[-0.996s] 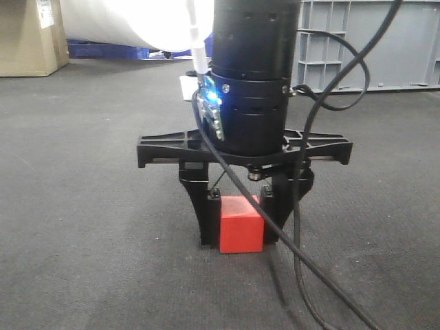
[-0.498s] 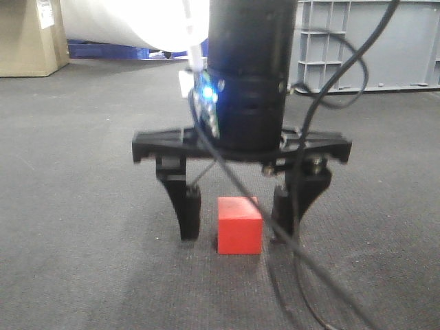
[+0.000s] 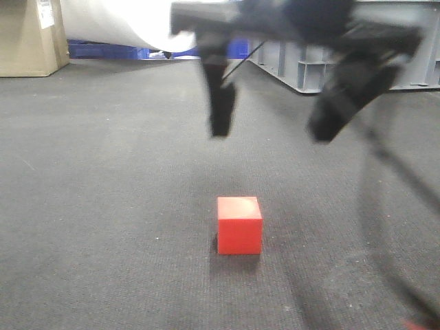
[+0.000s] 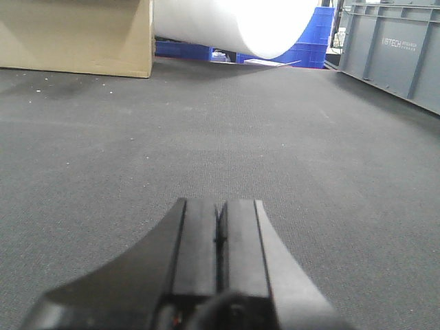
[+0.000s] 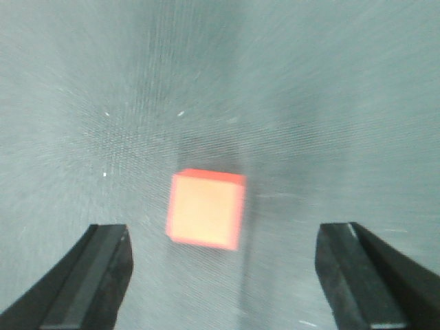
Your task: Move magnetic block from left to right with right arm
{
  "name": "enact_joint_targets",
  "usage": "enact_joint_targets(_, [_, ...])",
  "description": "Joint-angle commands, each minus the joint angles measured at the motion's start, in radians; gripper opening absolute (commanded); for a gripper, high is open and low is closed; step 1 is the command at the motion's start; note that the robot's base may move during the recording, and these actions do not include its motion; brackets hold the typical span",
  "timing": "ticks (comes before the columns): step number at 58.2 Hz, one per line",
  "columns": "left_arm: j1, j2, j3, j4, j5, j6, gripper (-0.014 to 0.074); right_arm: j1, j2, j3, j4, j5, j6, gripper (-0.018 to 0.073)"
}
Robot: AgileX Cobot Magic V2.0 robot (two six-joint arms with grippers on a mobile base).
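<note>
While the right end effector (image 3: 275,124) hangs spread, the magnetic block (image 3: 239,225) sits free

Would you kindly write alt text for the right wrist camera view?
Blurred view straight down on a red magnetic block sitting alone on grey carpet. The right gripper hangs above it, open, its two black fingers wide apart in the bottom corners, touching nothing.

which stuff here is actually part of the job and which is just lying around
Part of the job:
- red block, resting free on the grey floor
- right hand, open above the block

Just lying about:
- left hand, shut, nothing in it
- cardboard box
- grey crates
- white roll
- blue bins
</note>
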Motion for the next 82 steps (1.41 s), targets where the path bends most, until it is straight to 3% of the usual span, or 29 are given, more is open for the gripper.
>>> enact_joint_targets(1, [-0.008,-0.007,0.009,-0.003,-0.083,-0.007,-0.0126,-0.029,-0.132,0.053,-0.038,-0.083,-0.033,0.0601])
enact_joint_targets(9, [-0.008,-0.007,0.009,-0.003,-0.083,-0.007,-0.0126,-0.124,-0.246,0.174,0.033,-0.105,-0.158,0.0447])
enact_joint_targets(23, [-0.008,-0.007,0.009,-0.003,-0.083,-0.007,-0.0126,-0.401,-0.428,0.338,0.179,-0.110,-0.465,0.0062])
enact_joint_targets(33, [-0.008,-0.007,0.009,-0.003,-0.083,-0.007,-0.0126,-0.589,-0.536,0.420,0.276,-0.148,-0.684,0.0058])
enact_joint_targets(44, [-0.008,-0.007,0.009,-0.003,-0.083,-0.007,-0.0126,-0.677,-0.660,0.532,0.343,-0.317,-0.902,0.0058])
enact_joint_targets(65, [-0.008,-0.007,0.009,-0.003,-0.083,-0.007,-0.0126,-0.680,-1.016,0.822,0.342,-0.785,-0.915,0.0058])
enact_joint_targets(82, [-0.008,-0.007,0.009,-0.003,-0.083,-0.007,-0.0126,-0.680,-1.351,0.953,0.342,-0.841,-0.915,0.0058])
